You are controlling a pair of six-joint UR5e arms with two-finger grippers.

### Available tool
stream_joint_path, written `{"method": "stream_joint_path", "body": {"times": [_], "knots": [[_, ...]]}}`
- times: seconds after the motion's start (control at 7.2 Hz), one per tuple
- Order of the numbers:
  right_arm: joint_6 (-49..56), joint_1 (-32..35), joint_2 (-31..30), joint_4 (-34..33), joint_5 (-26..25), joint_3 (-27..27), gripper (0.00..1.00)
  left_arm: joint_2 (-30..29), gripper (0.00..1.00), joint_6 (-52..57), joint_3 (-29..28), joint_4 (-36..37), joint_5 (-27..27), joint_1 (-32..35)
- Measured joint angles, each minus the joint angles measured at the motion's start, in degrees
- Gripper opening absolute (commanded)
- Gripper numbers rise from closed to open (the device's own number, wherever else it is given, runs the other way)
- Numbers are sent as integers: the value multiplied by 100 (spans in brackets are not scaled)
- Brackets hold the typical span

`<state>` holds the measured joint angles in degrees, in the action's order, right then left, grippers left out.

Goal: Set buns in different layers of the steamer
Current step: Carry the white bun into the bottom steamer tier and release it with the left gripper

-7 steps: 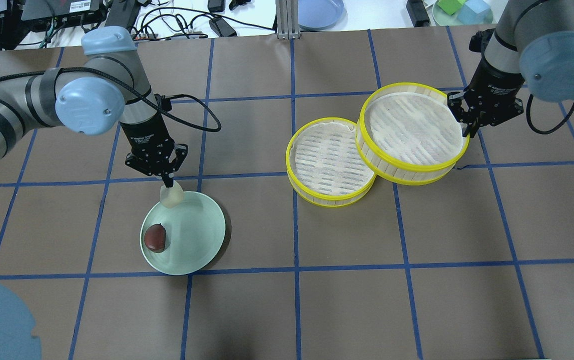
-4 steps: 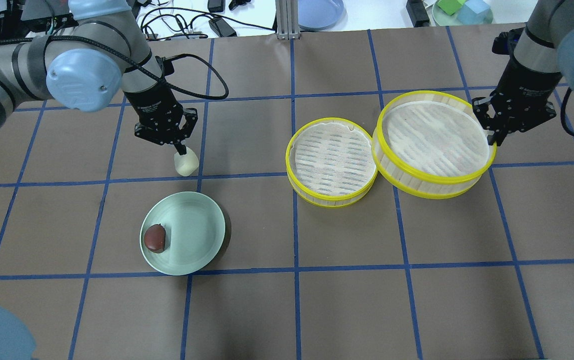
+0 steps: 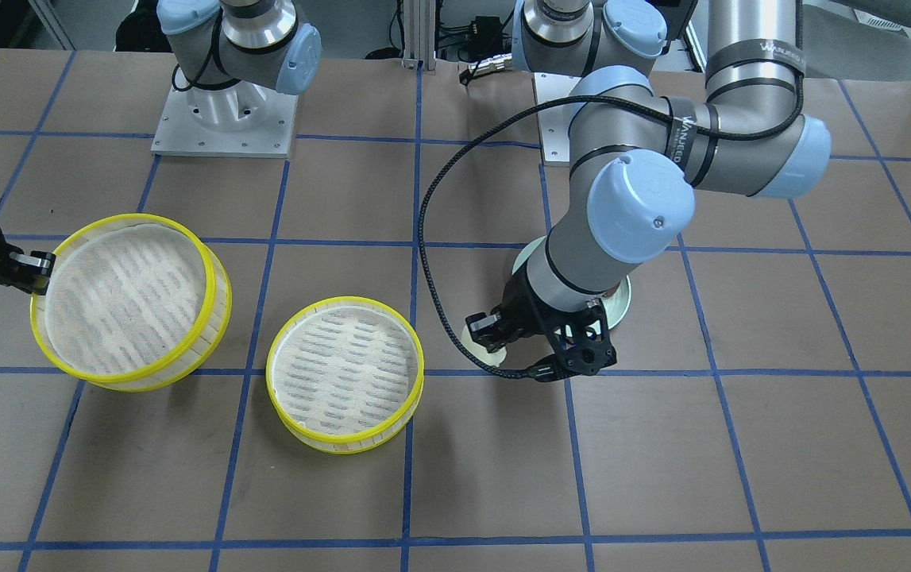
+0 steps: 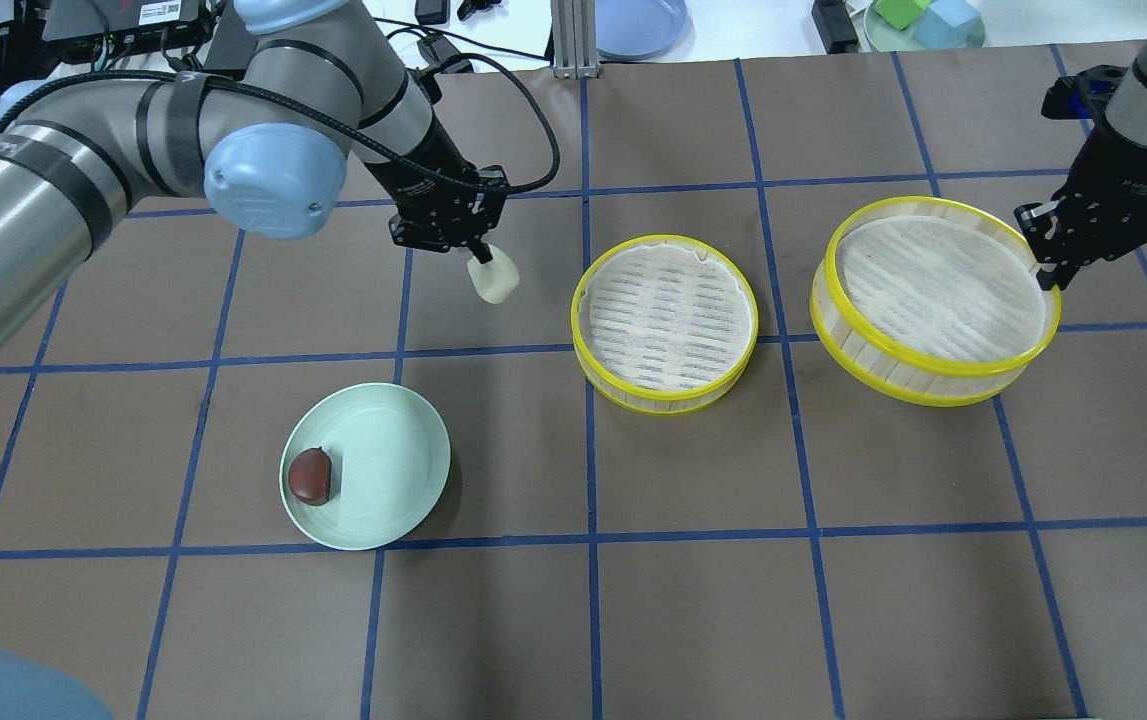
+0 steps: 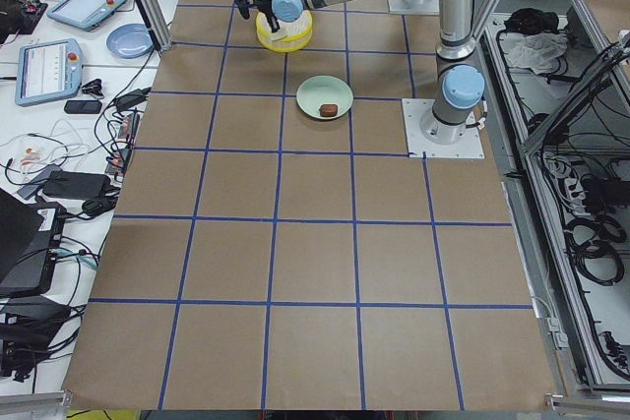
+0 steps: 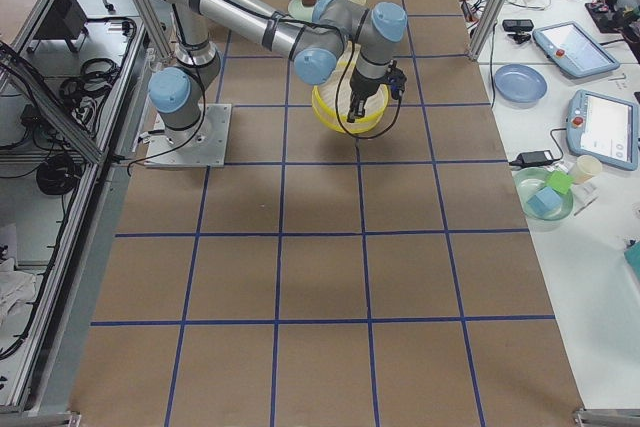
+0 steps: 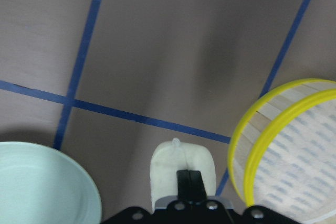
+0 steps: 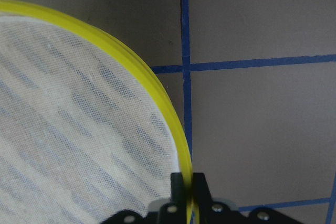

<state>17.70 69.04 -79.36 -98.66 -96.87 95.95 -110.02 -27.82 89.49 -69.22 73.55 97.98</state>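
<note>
Left gripper [image 4: 478, 256]: fingers closed on the cream-white bun [image 4: 493, 280]. I pinch it at its upper end; the rest of it hangs below my fingertips, off the table [image 4: 693, 480]. In my left wrist view the bun [image 7: 168, 169] sits right under the black finger, over bare brown paper and a blue tape line.

Beside this hand, toward my other hand: the resting steamer layer [image 4: 666, 312], flat on the table, yellow rim, white slatted base, nothing in it. Its wall [image 7: 262, 129] is near the bun but apart from it.

On the other side of this hand, further off: the pale green plate [image 4: 388, 470]. The reddish-brown bun [image 4: 311, 475] lies on the plate, close to the plate's far edge from me, well apart from my fingers.

Right gripper [image 4: 1049, 274]: clamped on the rim of the second steamer layer [image 4: 938, 285]. The right wrist view shows the yellow rim running between my two fingers [image 8: 178, 184], one inside and one outside the wall. This layer is tilted, gripped edge highest. Whether its low edge touches the table, I cannot tell. Nothing in it.

The two layers are apart, a strip of table between them. The resting layer lies between my two hands.
</note>
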Motion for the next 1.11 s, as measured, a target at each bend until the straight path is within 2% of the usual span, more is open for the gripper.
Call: {"method": "stream_joint_path", "body": {"times": [0.56,0.69,0.83,1.11], "knots": [[35,81,154,-41,-218,1,0,-591,0,-945,24,1270,-1191,459],[38,83,199,-47,-223,2,0,-705,42,-1074,24,1411,-1316,539],[39,83,223,-55,-226,2,0,-767,99,-1120,23,1474,-1352,604],[35,83,234,-64,-226,3,0,-737,100,-1154,-6,1504,-1318,654]]}}
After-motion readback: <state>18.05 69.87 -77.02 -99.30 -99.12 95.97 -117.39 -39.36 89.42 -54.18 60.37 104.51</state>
